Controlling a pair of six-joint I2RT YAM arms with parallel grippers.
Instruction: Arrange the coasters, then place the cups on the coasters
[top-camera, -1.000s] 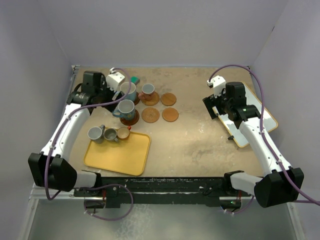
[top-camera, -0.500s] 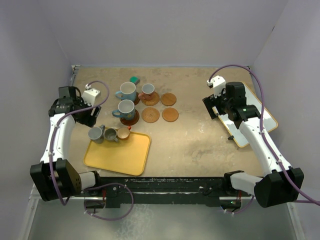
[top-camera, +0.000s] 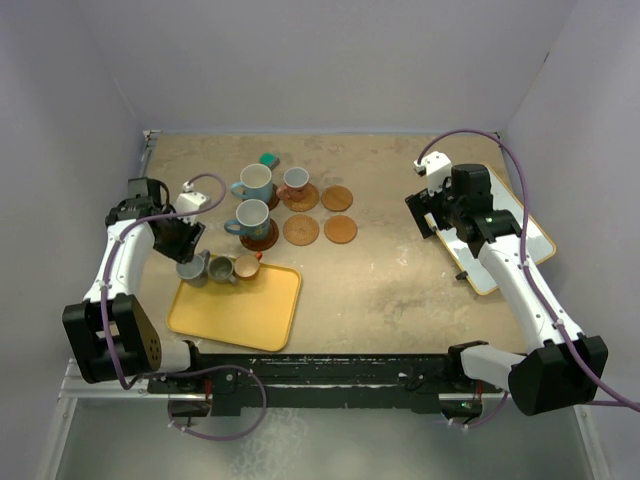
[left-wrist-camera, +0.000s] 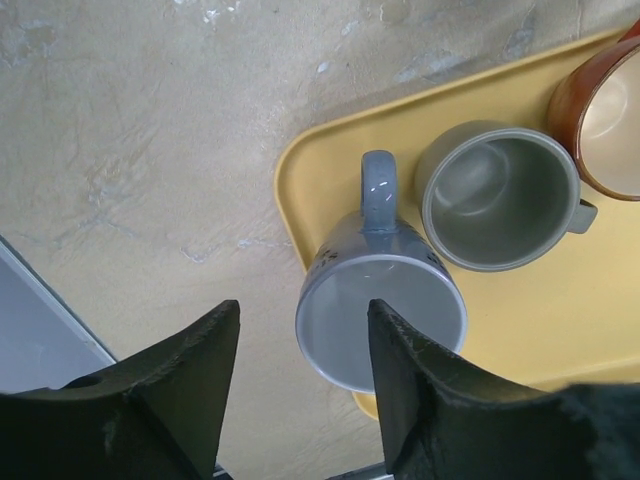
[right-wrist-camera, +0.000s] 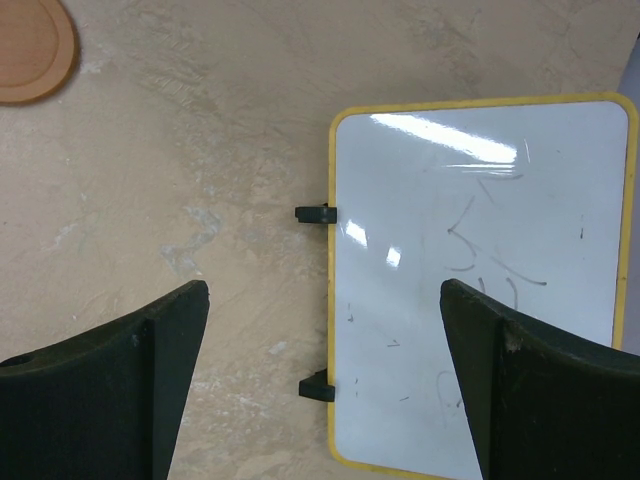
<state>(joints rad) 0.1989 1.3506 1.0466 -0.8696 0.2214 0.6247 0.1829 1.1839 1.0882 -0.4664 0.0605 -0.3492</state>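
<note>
Two light blue cups (top-camera: 256, 183) (top-camera: 250, 216) and a white cup with a reddish handle (top-camera: 294, 180) each stand on a coaster at the back. Three bare coasters (top-camera: 337, 197) (top-camera: 301, 230) (top-camera: 340, 230) lie to their right. On the yellow tray (top-camera: 250, 315) stand a grey cup (top-camera: 192, 268) (left-wrist-camera: 380, 310), a grey-olive cup (top-camera: 222, 269) (left-wrist-camera: 497, 195) and an orange cup (top-camera: 246, 266) (left-wrist-camera: 605, 120). My left gripper (top-camera: 185, 240) (left-wrist-camera: 303, 310) hangs open over the grey cup, one finger above its inside, the other outside its rim. My right gripper (top-camera: 432, 215) (right-wrist-camera: 322, 290) is open and empty.
A small teal block (top-camera: 269, 158) sits behind the blue cups. A yellow-framed whiteboard (top-camera: 530, 235) (right-wrist-camera: 480, 280) lies at the right, its left edge under my right gripper. The tray's corner (left-wrist-camera: 300, 170) juts toward the table's left edge.
My left arm swung from the blue cups at the back, out to the left and down over the grey cup on the tray, its jaws narrowing. The right arm stayed still.
</note>
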